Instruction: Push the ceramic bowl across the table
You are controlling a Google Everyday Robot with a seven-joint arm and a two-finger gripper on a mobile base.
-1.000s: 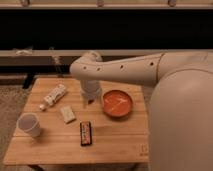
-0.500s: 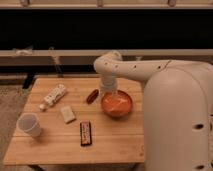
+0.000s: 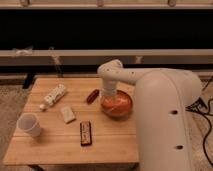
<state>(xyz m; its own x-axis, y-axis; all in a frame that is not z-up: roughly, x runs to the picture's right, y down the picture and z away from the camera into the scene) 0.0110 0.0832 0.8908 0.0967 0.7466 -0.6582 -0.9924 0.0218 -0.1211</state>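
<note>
Gripper [image 3: 109, 97] apparently above ceramic bowl [image 3: 123, 107], on table [image 3: 55, 143]

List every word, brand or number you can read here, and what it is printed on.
None can be read.
Dark bar wrapper: markings too blurred.
White packet: print too blurred.
The gripper sits at the ceramic bowl; neither shows text.

One table [image 3: 55, 145], one pincer [image 3: 108, 96] at one ceramic bowl [image 3: 118, 106], one cup [image 3: 29, 124], one bar [image 3: 86, 133], three small items [image 3: 68, 114].
</note>
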